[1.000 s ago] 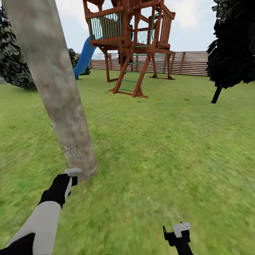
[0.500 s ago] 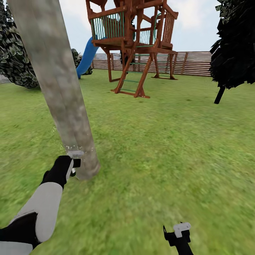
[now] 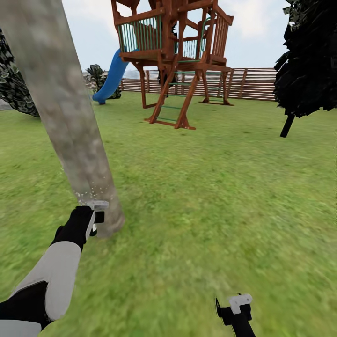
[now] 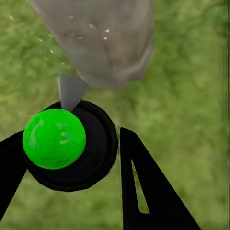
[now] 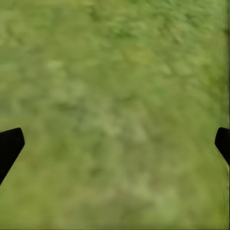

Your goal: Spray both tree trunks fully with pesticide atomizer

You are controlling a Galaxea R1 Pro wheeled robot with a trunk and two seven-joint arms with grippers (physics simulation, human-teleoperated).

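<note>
A thick grey-beige tree trunk (image 3: 70,121) leans through the left of the head view and meets the grass floor (image 3: 210,201). Against its base my left gripper (image 3: 93,217) is shut on the pesticide atomizer (image 3: 96,204). In the left wrist view the atomizer (image 4: 64,143) is a black round body with a bright green ball on top and a grey nozzle aimed at the trunk (image 4: 103,43), my left gripper (image 4: 72,143) closed around it. White pesticide specks (image 3: 91,193) dot the bark low down. My right gripper (image 3: 234,306) hangs open over bare grass, its fingers wide apart (image 5: 115,139).
A wooden play tower (image 3: 173,51) with a blue slide (image 3: 110,77) stands ahead, backed by a slatted fence (image 3: 252,84). A dark leafy tree (image 3: 306,61) stands at the right and a dark bush (image 3: 14,84) behind the trunk. Open lawn lies between.
A second ago my left gripper with the atomizer was lower; it has risen along the base of the trunk. The head view shifted slightly. The right arm has not moved.
</note>
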